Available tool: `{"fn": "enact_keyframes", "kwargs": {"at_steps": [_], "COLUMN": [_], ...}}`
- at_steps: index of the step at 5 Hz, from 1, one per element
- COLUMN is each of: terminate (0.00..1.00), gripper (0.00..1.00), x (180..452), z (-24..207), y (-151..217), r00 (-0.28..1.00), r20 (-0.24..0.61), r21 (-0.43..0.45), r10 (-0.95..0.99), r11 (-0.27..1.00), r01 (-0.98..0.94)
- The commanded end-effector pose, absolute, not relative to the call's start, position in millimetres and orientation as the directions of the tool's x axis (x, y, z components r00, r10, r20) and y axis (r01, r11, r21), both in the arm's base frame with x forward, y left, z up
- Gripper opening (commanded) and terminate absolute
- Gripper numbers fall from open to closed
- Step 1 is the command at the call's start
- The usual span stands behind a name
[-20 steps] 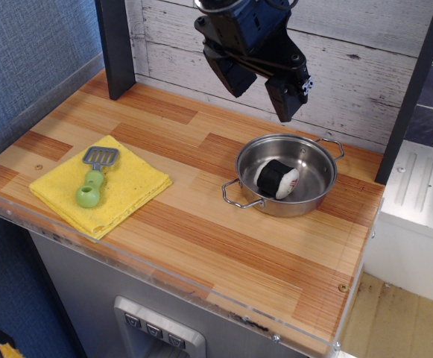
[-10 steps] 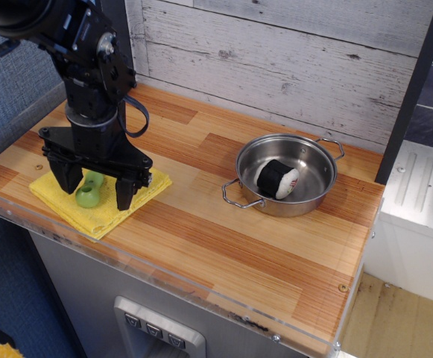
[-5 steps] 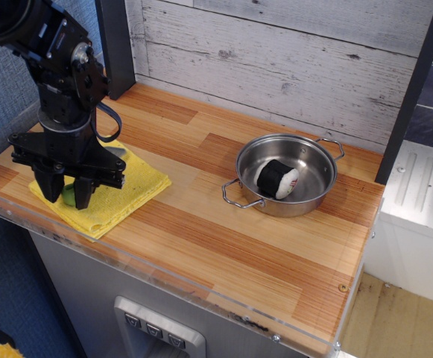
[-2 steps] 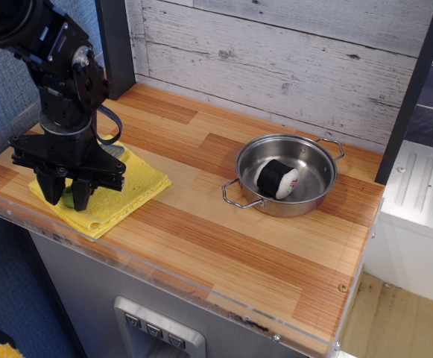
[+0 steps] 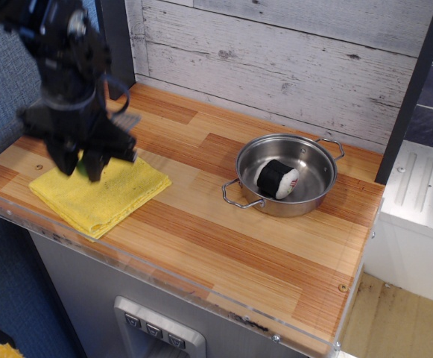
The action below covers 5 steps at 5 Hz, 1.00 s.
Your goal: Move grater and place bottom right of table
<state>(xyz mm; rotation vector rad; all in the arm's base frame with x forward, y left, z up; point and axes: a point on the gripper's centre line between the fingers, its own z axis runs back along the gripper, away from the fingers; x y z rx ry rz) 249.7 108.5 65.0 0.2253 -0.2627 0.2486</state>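
Note:
My gripper point(image 5: 82, 165) hangs above the far part of the yellow cloth at the table's left, blurred by motion. It is shut on the grater: a bit of the lime-green handle shows between the fingers, and the grey slotted head point(image 5: 128, 119) sticks out behind the gripper to the right. The grater is lifted off the cloth. The wood-plank table point(image 5: 223, 246) stretches to the right, and its near right corner point(image 5: 328, 298) lies far from the gripper.
The folded yellow cloth point(image 5: 104, 195) lies at the front left with nothing on it. A steel pan point(image 5: 317, 195) with two wire handles stands right of the middle and holds a black-and-white soft object point(image 5: 276, 179). A dark post point(image 5: 115, 45) stands at the back left.
The gripper came down over the grater on the cloth, closed on its green handle, and has now risen and shifted back and right with the grater in it.

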Motion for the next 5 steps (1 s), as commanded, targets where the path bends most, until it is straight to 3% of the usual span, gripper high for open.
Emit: {"fn": "enact_keyframes", "kwargs": {"at_steps": [1, 3, 5], "terminate": [0.0, 0.0, 0.0], "gripper": [0.0, 0.0, 0.0], "x": [268.1, 266.5, 248.6], "z": [121.4, 115.1, 94.7], "y": [70.3, 3.1, -59.1], "r00": [0.898, 0.899, 0.9], "r20": [0.436, 0.426, 0.382], "r21": [0.193, 0.169, 0.144], "r10": [0.057, -0.1, -0.208], "r11": [0.969, 0.985, 0.976], "r01": [-0.156, 0.03, 0.164]}}
